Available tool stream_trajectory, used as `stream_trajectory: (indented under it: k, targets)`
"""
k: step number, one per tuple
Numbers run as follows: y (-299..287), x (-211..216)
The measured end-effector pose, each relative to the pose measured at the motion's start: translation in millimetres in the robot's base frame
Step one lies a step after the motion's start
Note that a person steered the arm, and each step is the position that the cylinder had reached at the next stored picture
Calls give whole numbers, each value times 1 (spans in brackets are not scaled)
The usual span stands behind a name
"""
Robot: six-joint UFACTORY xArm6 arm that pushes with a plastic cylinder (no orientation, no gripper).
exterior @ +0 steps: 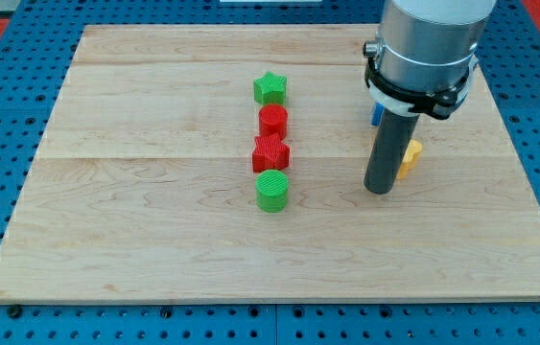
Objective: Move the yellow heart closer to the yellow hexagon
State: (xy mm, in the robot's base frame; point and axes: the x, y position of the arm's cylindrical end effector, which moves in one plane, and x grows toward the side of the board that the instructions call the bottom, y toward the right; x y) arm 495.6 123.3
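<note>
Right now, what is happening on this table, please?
A robot arm with a dark rod is pushing blocks on a wooden board. My tip rests just left of a yellow block, partly hidden behind the rod; a blue block peeks out above. In the middle, a column stands untouched: green star, red cylinder, red star, green cylinder.

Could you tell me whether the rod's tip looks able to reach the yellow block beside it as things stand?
Probably yes: my tip rests just to the view's left of the yellow block, apparently touching or nearly so, with nothing visible between them. The rod hides part of the block.
</note>
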Motion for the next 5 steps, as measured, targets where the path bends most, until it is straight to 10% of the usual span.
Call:
stream_trajectory:
  k: [5]
  targets:
    - [63,14]
